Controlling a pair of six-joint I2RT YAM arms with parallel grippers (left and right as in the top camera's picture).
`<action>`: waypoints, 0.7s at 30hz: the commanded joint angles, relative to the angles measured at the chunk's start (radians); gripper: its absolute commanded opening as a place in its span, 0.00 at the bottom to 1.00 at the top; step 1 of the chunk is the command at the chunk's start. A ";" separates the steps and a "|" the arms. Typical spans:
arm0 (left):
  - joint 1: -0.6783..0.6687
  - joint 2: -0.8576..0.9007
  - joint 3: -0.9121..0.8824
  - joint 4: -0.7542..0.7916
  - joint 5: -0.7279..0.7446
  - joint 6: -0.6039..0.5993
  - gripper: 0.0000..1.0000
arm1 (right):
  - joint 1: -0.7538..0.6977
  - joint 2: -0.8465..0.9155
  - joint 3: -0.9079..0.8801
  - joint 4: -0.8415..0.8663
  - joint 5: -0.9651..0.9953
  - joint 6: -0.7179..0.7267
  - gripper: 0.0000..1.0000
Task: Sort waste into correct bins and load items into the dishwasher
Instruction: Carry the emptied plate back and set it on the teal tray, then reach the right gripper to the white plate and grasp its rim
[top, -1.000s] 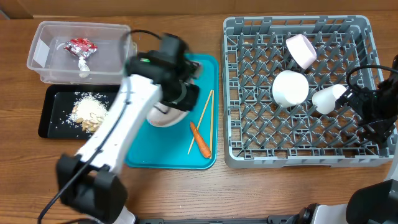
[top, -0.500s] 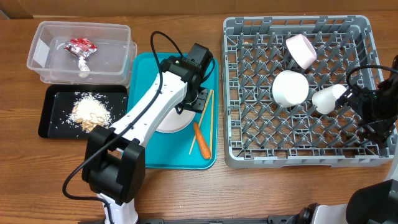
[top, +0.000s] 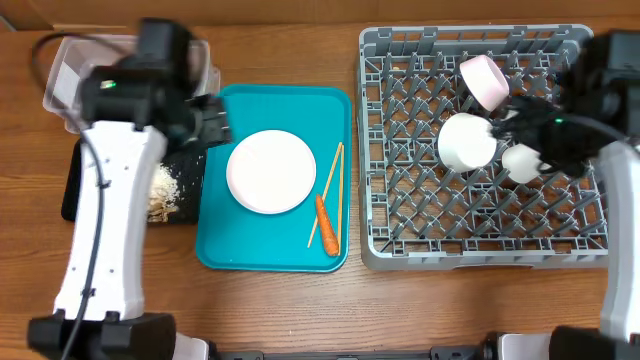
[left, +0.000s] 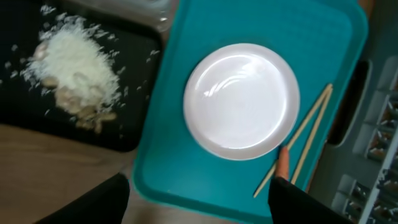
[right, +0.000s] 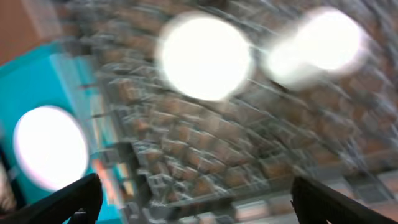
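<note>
Wooden surface (top: 300, 310): your left gripper (left: 199, 182) hangs spread at the teal tray's (left: 168, 168) left edge, right gripper (right: 196, 183) spread over the dish rack (top: 450, 220).

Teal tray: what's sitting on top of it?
A white plate, two wooden chopsticks and an orange carrot lie on the teal tray. Whatever is under the plate is hidden.

The wooden table (top: 280, 310) bears a grey dish rack (top: 480, 260) on the right, a teal tray (top: 230, 245) in the middle and a black tray (top: 70, 195) at the left. Behind the black tray sits what looks like a clear tub (top: 62, 80), mostly hidden.
</note>
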 joint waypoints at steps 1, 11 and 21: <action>0.107 0.000 0.007 -0.034 0.034 -0.017 0.74 | 0.232 0.000 0.025 0.097 -0.046 -0.029 1.00; 0.206 0.000 0.004 -0.056 0.051 -0.016 0.79 | 0.603 0.247 0.024 0.284 -0.045 -0.030 1.00; 0.206 0.000 0.003 -0.056 0.051 -0.016 0.80 | 0.719 0.573 0.024 0.491 0.002 0.041 0.91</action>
